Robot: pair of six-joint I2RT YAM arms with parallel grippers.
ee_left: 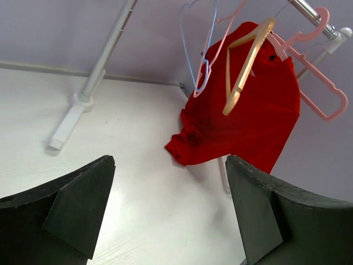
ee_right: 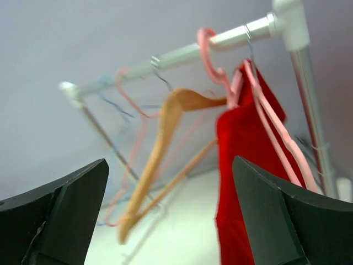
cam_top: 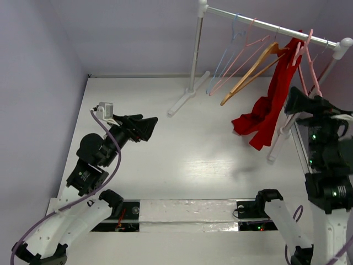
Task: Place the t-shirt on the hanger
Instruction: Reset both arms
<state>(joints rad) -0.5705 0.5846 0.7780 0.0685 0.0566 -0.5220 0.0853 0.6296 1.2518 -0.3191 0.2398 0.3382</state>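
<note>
T-shirt (cam_top: 268,113), bright red, hangs at the right end of a white clothes rail (cam_top: 259,22) standing at the far right of the table (cam_top: 165,165). Its cloth droops in a lopsided bunch. A pale pink hanger (cam_top: 304,52) is hooked on the rail, right against the shirt's top. Whether its arms sit fully inside the shoulders cannot be told. An orange-tan wooden hanger (cam_top: 251,74) and a light-blue hanger (cam_top: 225,52) hang bare further left. The right pincer (cam_top: 290,102) is just beside the shirt, jaws wide with nothing gripped, so rail and hanger alone carry the garment. The left pincer (cam_top: 150,128), also wide and empty, is well apart on the table's left, aimed toward the rail.
</note>
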